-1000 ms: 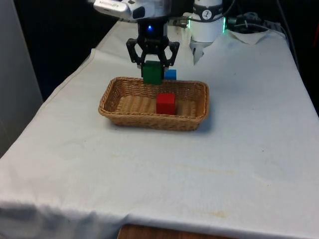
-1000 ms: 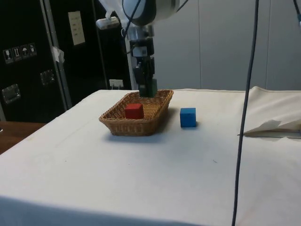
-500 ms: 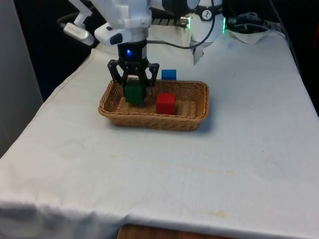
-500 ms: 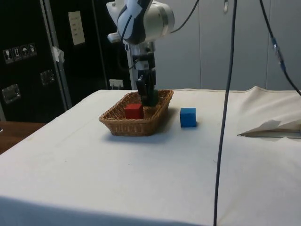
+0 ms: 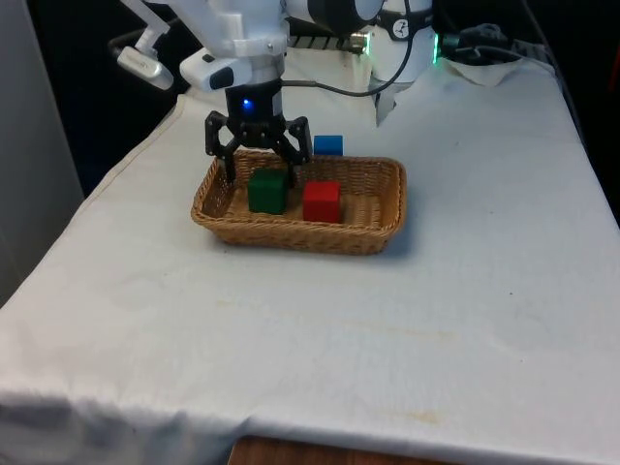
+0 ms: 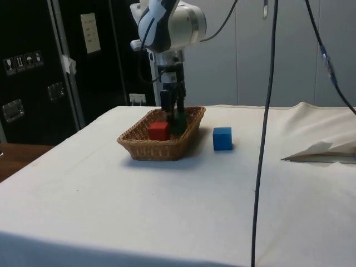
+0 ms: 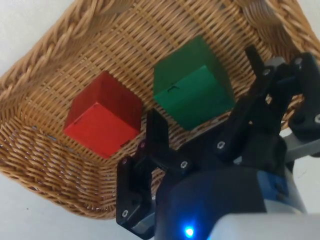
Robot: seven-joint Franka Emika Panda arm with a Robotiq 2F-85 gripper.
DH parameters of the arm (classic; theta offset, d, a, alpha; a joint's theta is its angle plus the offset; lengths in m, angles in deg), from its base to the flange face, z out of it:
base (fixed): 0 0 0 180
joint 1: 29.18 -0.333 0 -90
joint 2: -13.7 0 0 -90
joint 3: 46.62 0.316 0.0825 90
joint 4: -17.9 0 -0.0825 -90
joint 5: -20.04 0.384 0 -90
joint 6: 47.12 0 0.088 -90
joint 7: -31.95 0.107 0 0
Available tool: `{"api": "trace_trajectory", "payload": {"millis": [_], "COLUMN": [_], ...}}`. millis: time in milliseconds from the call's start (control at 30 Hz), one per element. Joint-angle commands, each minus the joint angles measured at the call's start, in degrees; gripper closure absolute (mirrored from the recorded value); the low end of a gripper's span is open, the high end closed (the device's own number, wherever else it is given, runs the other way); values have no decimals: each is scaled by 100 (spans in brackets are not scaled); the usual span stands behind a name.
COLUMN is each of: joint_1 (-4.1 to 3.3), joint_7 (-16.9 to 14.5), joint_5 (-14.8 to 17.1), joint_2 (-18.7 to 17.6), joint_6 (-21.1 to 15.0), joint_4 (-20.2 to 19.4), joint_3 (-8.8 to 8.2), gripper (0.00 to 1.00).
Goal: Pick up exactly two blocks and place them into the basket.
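The gripper (image 5: 258, 165) hangs low over the wicker basket (image 5: 378, 232), jaws spread apart and holding nothing, one finger on each side of the green block (image 5: 266, 191) without touching it. That block sits on the basket floor, and the red block (image 5: 322, 201) rests just beside it at its 3 o'clock in the front view, so 2 blocks lie inside. The blue block (image 5: 328, 145) stands on the white cloth (image 5: 387, 329) just past the basket's far rim, at about 12 o'clock from the red block.
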Motion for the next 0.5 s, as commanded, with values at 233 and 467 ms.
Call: {"api": "trace_trajectory", "payload": {"millis": [233,467], "joint_1": [-57,-275], "joint_7": [46,418], "joint_5": [-29,-327], "joint_2": [115,453], "joint_6": [57,143], "joint_4": [-23,-132], "joint_3": [-23,-40], "gripper": [0,0]}}
